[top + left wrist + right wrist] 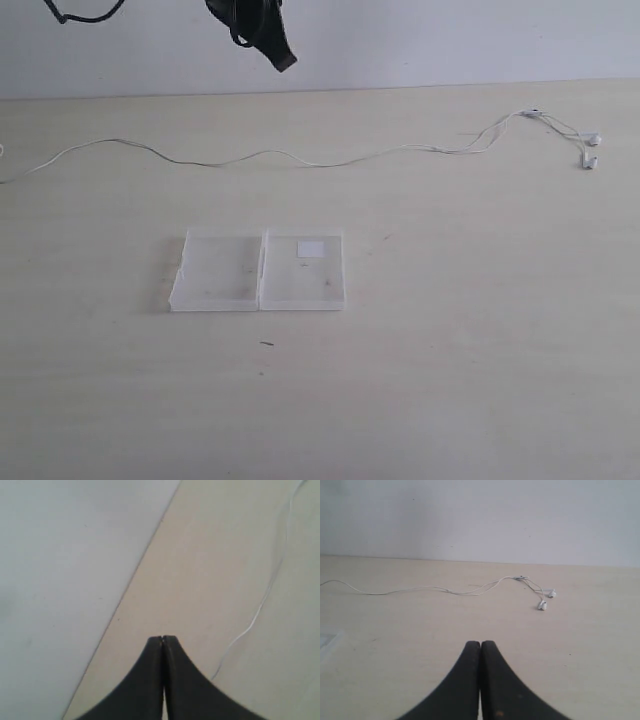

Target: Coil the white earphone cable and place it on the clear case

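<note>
On table [450, 380], one earphone cable [300, 160], seemingly two earbuds [594, 137], one clear case [220, 275]; left fingers [147, 680], right fingers [462, 680] pressed together.

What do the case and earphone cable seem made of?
The clear case looks like rigid plastic, translucent and slightly frosted: the table shows through it. The white earphone cable is probably soft plastic sheathing, thin and limp, lying in loose waves.
</note>
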`<state>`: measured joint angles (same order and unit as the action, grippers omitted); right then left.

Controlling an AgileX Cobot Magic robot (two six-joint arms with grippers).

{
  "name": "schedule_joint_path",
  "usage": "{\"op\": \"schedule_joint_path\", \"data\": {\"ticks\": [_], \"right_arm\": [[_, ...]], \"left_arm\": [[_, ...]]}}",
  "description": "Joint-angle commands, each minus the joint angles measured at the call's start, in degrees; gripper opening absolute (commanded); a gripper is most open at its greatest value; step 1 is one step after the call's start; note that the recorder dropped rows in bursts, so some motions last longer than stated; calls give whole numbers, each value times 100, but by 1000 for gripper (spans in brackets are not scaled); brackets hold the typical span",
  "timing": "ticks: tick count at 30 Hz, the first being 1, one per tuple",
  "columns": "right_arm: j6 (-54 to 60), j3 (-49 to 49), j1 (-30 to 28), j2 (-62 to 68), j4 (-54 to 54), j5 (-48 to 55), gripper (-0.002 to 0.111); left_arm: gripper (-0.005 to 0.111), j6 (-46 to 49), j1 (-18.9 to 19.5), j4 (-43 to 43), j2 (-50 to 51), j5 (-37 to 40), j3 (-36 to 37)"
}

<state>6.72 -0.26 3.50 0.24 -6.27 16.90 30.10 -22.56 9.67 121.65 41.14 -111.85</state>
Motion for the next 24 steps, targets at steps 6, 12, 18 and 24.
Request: {"op": "schedule_joint_path", "data": {"ticks": [6, 12, 18, 24], "right_arm": [[7, 26, -34, -24, 12, -46, 0], [7, 26, -34, -24, 12, -46, 0], [7, 26, -23, -24, 12, -46, 0], [7, 26, -23, -24, 12, -46, 0]], "left_arm": [[62, 608, -39, -518, 974, 277, -610], [62, 608, -39, -531, 1389, -60, -620], [60, 805, -39, -531, 1691, 0, -620], [60, 1072, -103, -379, 1923, -16, -620]]}}
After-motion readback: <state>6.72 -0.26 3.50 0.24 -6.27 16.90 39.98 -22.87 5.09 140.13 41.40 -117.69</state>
